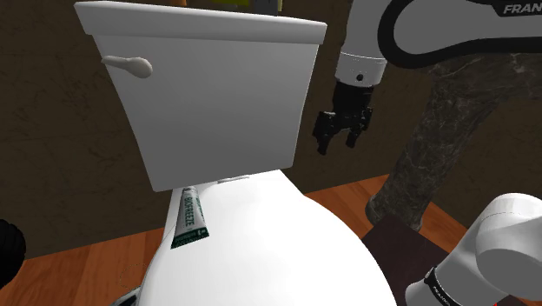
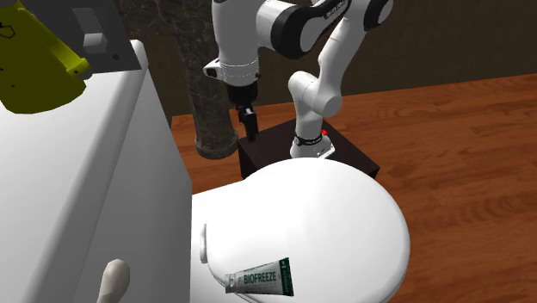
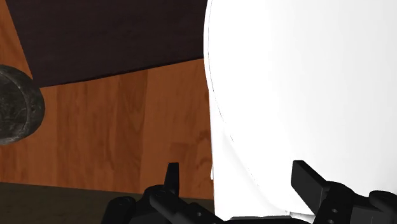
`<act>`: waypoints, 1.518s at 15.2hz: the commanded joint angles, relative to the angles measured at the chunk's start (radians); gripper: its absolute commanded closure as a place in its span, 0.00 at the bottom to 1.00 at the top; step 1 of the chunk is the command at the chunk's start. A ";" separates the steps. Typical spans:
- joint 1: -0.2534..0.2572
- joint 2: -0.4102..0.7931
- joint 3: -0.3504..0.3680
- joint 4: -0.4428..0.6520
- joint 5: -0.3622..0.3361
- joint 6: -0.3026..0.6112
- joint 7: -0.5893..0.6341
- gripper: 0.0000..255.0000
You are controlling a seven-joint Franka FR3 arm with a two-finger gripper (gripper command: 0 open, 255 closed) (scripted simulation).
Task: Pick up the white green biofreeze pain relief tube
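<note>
The white and green Biofreeze tube (image 1: 188,217) lies flat on the closed white toilet lid (image 1: 278,252), close to the tank, at the lid's side toward the shoulder view's left. In the second exterior view the tube (image 2: 261,279) rests near the lid's lower edge. My black gripper (image 1: 341,129) hangs in the air beside the tank's right edge, well above the lid and far from the tube. It is open, its fingers (image 3: 172,177) standing apart with nothing between them, over the lid's rim (image 3: 219,146) and the wooden floor.
The white tank (image 1: 208,96) with its flush handle (image 1: 128,63) rises behind the lid. A yellow object (image 2: 34,64) lies on top of the tank. A dark stone column (image 1: 434,139) stands beside my stand (image 2: 305,159). Wooden floor (image 2: 465,155) surrounds the toilet.
</note>
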 commanded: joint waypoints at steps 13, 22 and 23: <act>0.028 0.493 0.299 0.353 -0.132 0.092 0.429 0.00; 0.181 0.927 0.358 0.753 -0.381 0.005 0.709 0.00; 0.210 0.978 0.354 0.810 -0.406 -0.015 0.731 0.00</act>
